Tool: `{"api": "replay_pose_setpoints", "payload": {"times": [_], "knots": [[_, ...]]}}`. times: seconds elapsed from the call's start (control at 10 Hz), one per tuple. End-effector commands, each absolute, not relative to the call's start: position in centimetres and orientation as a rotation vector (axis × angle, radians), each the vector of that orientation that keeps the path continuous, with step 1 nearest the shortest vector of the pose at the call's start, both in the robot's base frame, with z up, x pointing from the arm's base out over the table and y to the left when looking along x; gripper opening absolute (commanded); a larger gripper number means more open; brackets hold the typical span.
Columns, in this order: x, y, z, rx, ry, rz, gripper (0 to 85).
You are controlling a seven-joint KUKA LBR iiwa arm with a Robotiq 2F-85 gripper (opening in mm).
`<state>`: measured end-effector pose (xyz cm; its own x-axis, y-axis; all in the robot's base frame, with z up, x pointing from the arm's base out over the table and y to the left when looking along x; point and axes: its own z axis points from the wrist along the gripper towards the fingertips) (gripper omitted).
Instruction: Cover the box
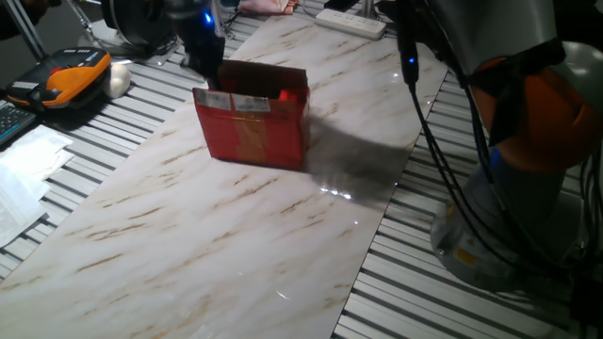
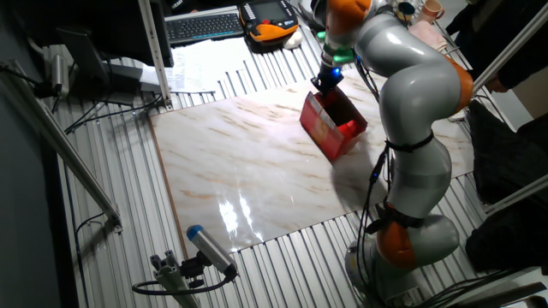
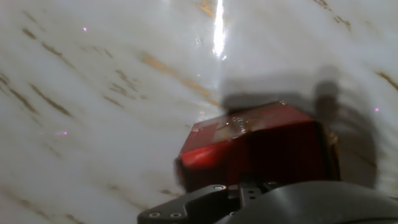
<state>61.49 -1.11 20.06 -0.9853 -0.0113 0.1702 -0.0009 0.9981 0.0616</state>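
The small red box (image 1: 252, 127) stands upright on the marble board (image 1: 217, 245), open at the top, with a brown inner flap raised along its far edge and white labels near the rim. It also shows in the other fixed view (image 2: 332, 128) and, from above, in the hand view (image 3: 255, 140), where its inside looks dark. My gripper (image 1: 205, 64) hangs over the box's far left top corner, close to the flap; it shows in the other fixed view (image 2: 327, 79) too. Its fingers are dark and blurred, so their state and any contact are unclear.
A white power strip (image 1: 350, 21) lies at the board's far end. An orange and black device (image 1: 73, 73) and papers (image 1: 28, 165) lie on the slatted table to the left. The arm's base (image 2: 402, 244) and hanging cables (image 1: 443, 160) stand at the right.
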Motion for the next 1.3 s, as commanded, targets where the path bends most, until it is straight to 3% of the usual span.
{"api": "replay_pose_setpoints", "payload": {"times": [0.0, 0.2, 0.5, 0.8, 1.2], "knots": [[61.4, -0.3, 24.4, -0.020, -2.960, -0.076, 0.0], [60.4, 1.2, 26.4, -0.041, -2.960, -0.038, 0.0], [59.1, 2.4, 27.0, -0.068, -2.958, -0.045, 0.0], [57.9, 4.3, 25.1, -0.083, -3.004, 0.045, 0.0], [57.7, 1.5, 21.5, -0.011, -3.067, -0.012, 0.0]]}}
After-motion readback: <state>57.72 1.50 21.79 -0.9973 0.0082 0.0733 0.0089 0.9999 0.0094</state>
